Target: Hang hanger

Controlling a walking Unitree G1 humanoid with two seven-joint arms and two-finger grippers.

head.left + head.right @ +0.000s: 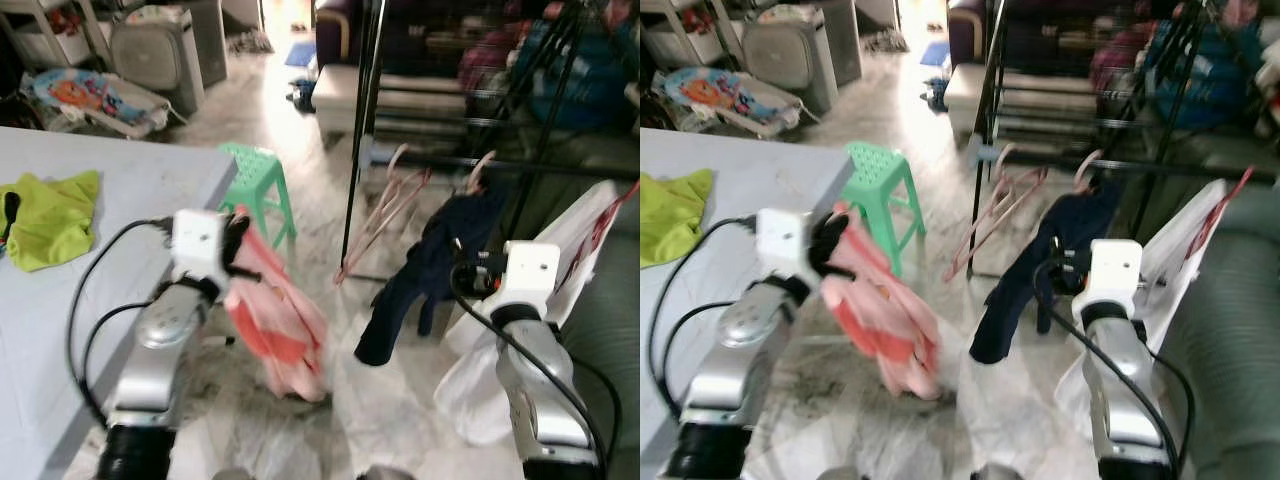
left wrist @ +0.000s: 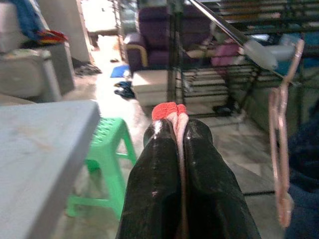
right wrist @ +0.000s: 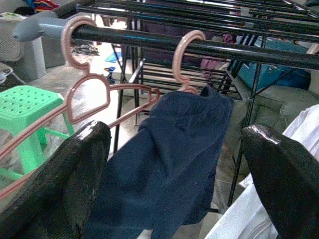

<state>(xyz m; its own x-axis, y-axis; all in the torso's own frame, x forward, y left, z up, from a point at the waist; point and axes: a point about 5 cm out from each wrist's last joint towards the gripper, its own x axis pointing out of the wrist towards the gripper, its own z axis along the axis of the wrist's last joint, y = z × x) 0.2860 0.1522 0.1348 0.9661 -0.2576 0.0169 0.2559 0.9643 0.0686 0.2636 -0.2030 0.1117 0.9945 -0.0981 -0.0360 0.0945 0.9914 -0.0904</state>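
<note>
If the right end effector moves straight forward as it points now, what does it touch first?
Most likely the dark blue garment hanging from a pink plastic hanger on the black metal rack bar. It lies between the open fingers; depth is uncertain.

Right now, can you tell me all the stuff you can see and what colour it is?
Pink cloth: one, pink with a red patch, hanging from the left gripper.
Dark blue garment: one, on a pink hanger hooked over the black rail.
Bare hanger: one, pink, on the same rail beside it.
Stool: one, green, on the floor by the table corner.
Table: one, grey, on the robot's left.
Green cloth: one, yellow-green, lying on the table.
White cloth: one, hanging at the right.
Left gripper: black fingers, shut on the pink cloth.
Right gripper: black fingers, open, either side of the dark blue garment.
</note>
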